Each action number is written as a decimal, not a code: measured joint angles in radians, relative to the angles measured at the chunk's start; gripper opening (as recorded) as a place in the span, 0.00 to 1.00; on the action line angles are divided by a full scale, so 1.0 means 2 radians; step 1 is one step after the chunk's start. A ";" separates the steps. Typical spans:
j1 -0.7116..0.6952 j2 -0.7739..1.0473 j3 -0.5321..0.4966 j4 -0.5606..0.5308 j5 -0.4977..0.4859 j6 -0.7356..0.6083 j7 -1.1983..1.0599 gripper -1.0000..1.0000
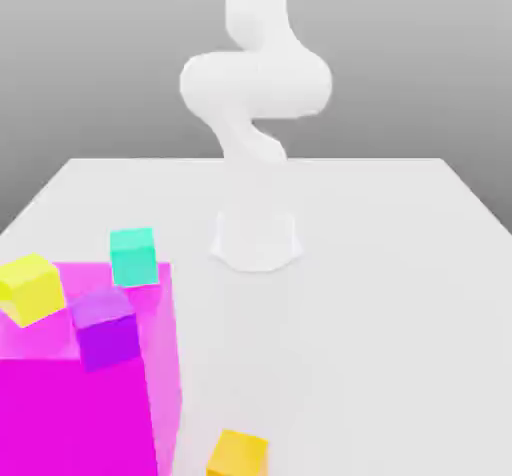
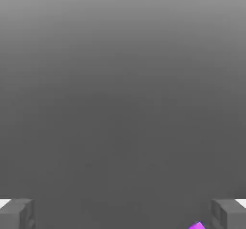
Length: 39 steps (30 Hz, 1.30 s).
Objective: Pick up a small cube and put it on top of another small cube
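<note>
Cubes first, going from the exterior view's left across. I see a small plain lemon-yellow cube (image 1: 30, 287) tilted at the far left edge, touching the top of a huge glossy magenta block (image 1: 75, 404). Next over, a small violet-purple cube (image 1: 105, 326) overlaps the block's top face; I can't tell whether it rests on it or cuts into it. Just behind that sits a small teal-green cube (image 1: 133, 256) at the block's rear edge. The small plain amber-orange cube (image 1: 237, 455) lies on the flat white table (image 1: 400, 314) just beside the magenta block's right side, at the near edge, apart from the other small cubes. The white arm (image 1: 255, 84) rises from its round base (image 1: 256, 239) mid-table. In the hand view, the two-finger gripper (image 2: 123, 214) has its grey fingertips (image 2: 17, 213) spread fully wide, nothing between them. A sliver of purple (image 2: 197, 225) shows just inside one fingertip.
</note>
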 joint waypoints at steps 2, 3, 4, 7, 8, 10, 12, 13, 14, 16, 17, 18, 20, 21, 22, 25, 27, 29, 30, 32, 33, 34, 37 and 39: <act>0.023 0.033 -0.022 -0.002 0.012 0.009 -0.045 0.50; 0.033 0.048 -0.032 -0.002 0.018 0.013 -0.067 0.50; 0.044 0.064 -0.042 -0.003 0.023 0.017 -0.088 0.50; 0.072 0.110 -0.070 -0.006 0.044 0.029 -0.154 0.50; 0.080 0.126 -0.079 -0.006 0.051 0.033 -0.176 0.50; 0.095 0.157 -0.094 -0.008 0.067 0.041 -0.221 0.50; 0.109 0.189 -0.108 -0.009 0.082 0.049 -0.266 0.50; 0.114 0.204 -0.114 -0.010 0.091 0.053 -0.290 0.50; 0.120 0.220 -0.119 -0.011 0.099 0.057 -0.312 0.50; 0.128 0.252 -0.128 -0.012 0.115 0.064 -0.358 0.50; 0.132 0.268 -0.131 -0.013 0.122 0.068 -0.380 0.50; 0.136 0.283 -0.135 -0.013 0.129 0.072 -0.402 0.50; 0.140 0.314 -0.138 -0.015 0.142 0.080 -0.445 0.50; 0.142 0.329 -0.139 -0.016 0.147 0.084 -0.466 0.50; 0.142 0.344 -0.139 -0.017 0.152 0.089 -0.487 0.50; 0.141 0.388 -0.138 -0.020 0.159 0.103 -0.543 0.50; 0.138 0.415 -0.135 -0.022 0.158 0.114 -0.577 0.50; 0.135 0.441 -0.133 -0.025 0.153 0.126 -0.608 0.50; 0.133 0.453 -0.132 -0.026 0.148 0.132 -0.622 0.50; 0.130 0.476 -0.132 -0.030 0.134 0.145 -0.646 0.50; 0.130 0.487 -0.133 -0.031 0.125 0.152 -0.657 0.50; 0.129 0.498 -0.134 -0.033 0.115 0.159 -0.667 0.50; 0.121 0.539 -0.127 -0.030 0.113 0.189 -0.694 0.50; 0.107 0.573 -0.108 -0.023 0.131 0.215 -0.710 0.50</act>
